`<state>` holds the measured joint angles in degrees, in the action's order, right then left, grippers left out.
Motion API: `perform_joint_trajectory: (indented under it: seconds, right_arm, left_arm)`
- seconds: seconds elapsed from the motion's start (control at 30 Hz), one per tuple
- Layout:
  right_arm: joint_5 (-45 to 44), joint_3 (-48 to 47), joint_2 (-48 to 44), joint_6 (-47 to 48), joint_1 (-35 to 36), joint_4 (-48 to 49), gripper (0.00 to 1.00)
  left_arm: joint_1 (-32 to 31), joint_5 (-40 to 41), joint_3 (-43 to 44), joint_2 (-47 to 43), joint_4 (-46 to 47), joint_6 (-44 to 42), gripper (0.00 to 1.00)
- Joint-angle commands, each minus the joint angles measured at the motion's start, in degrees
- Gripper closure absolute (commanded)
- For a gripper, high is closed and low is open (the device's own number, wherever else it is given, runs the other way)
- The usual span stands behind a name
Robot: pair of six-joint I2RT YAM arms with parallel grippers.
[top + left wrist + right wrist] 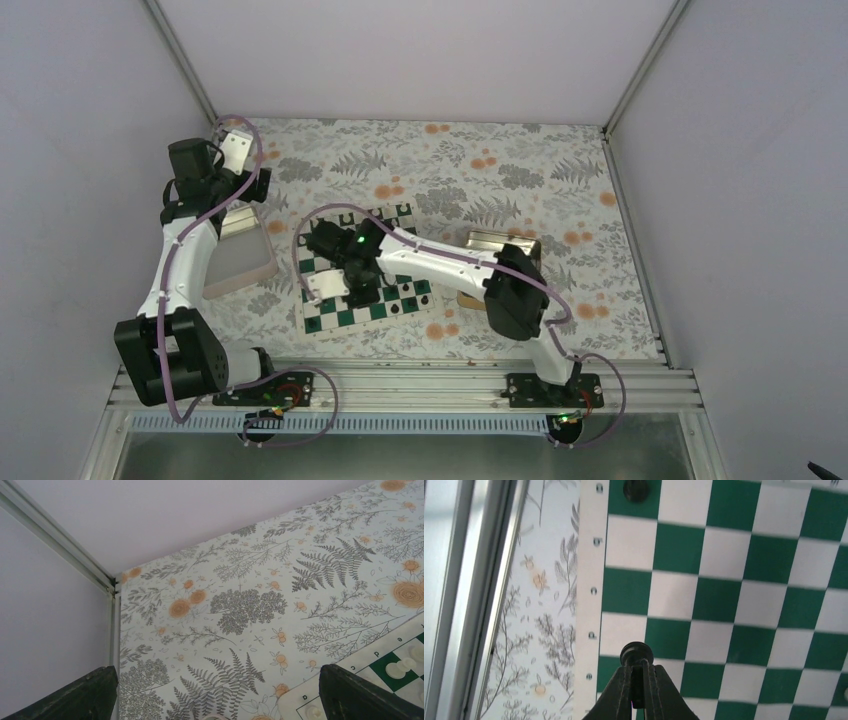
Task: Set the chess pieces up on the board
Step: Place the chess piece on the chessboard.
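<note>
Right fingers (618,694) around black piece (637,652)

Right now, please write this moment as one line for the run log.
right gripper: shut on black chess piece, over board near its border | left gripper: open, empty, off board

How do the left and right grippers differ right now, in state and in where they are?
The left gripper stands open and empty; the right gripper is shut on a black chess piece. The left gripper hangs over the floral tablecloth, beside a corner of the board; the right gripper is over the board itself, near its lettered border. Both have dark fingers.
</note>
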<state>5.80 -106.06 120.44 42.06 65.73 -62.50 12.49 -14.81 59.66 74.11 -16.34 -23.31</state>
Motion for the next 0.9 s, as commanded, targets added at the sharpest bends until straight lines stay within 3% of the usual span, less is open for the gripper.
perform_joint_trajectory:
  seconds: [0.0, 0.47, 0.87]
  right_arm:
    - [2.37, -5.81, 3.26, 1.35, 1.31, -1.33, 0.96]
    - [5.57, -15.77, 13.77, 2.65, 4.27, -1.86, 0.96]
    - [5.7, -16.85, 15.84, 4.07, 5.32, -2.28, 0.96]
  left_arm:
    - [0.21, 0.16, 0.55, -1.59, 0.56, 0.11, 0.0]
    - [0.25, -0.84, 0.15, -1.79, 0.81, -0.39, 0.0]
    - [0.25, -1.66, 0.01, -2.28, 0.44, -0.68, 0.0]
